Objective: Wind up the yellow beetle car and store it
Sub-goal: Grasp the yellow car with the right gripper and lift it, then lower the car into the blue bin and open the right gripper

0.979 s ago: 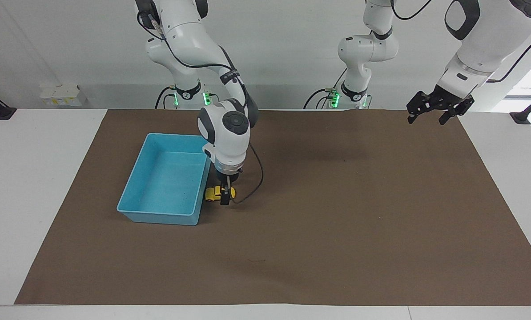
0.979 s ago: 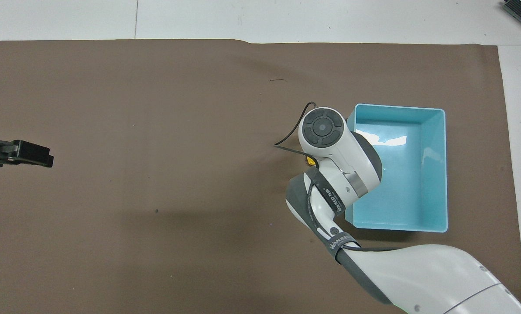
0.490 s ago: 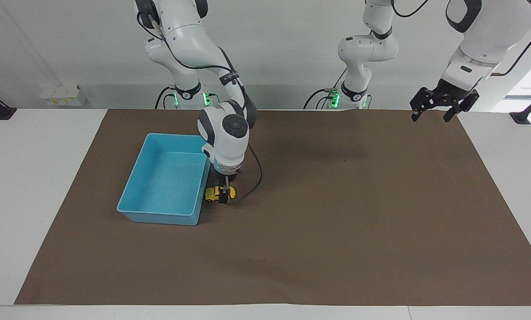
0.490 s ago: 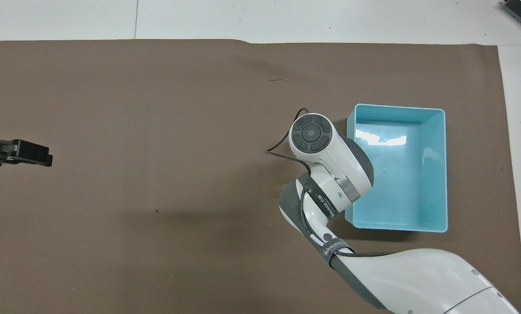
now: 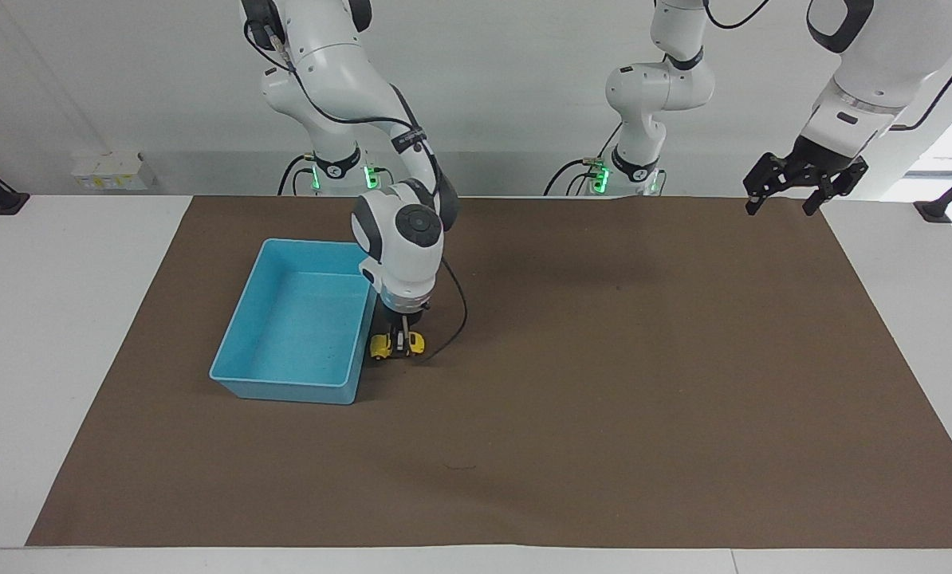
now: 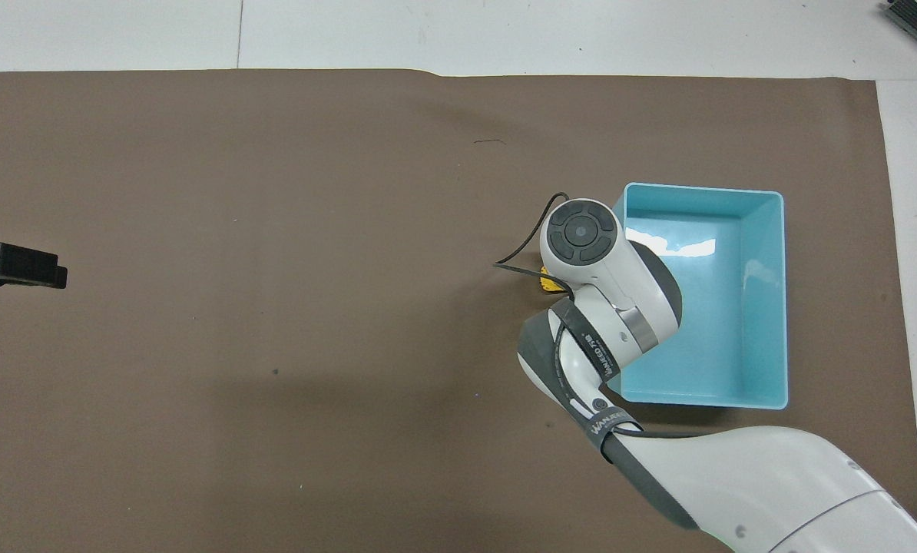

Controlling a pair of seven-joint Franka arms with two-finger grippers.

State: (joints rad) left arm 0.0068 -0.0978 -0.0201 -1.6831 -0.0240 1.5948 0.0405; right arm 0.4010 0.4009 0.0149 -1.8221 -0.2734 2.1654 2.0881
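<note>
Pointing straight down, the right gripper [image 5: 400,344] sits a little left of centre in the facing view, its dark fingers clenched on the yellow beetle car [image 5: 395,345]. The car shows as a small yellow body on either side of the fingers, which cross its middle, so the toy lies squarely between them rather than beside them. It sits at mat level on the brown mat [image 5: 603,383]; whether its wheels touch the mat or hang just clear of it cannot be told. The car is just beside the light-blue bin [image 5: 229,351], outside the bin's long wall toward the left arm's end of the table and near the bin's lower right corner in the facing view. A thin black cable loops out from the wrist over the mat next to the car.

In the overhead view the right arm's wrist covers nearly all of this: only a small sliver of the yellow car [image 6: 549,284] shows at the wrist's edge, right of centre in the frame, with the bin [image 6: 769,307] at the frame's right and nothing visible inside it.

The left gripper [image 5: 790,195] waits raised at the upper right of the facing view, over the mat's corner at the left arm's end, its fingers spread apart and holding nothing. In the overhead view it appears as a dark shape at the left edge [image 6: 14,266].
</note>
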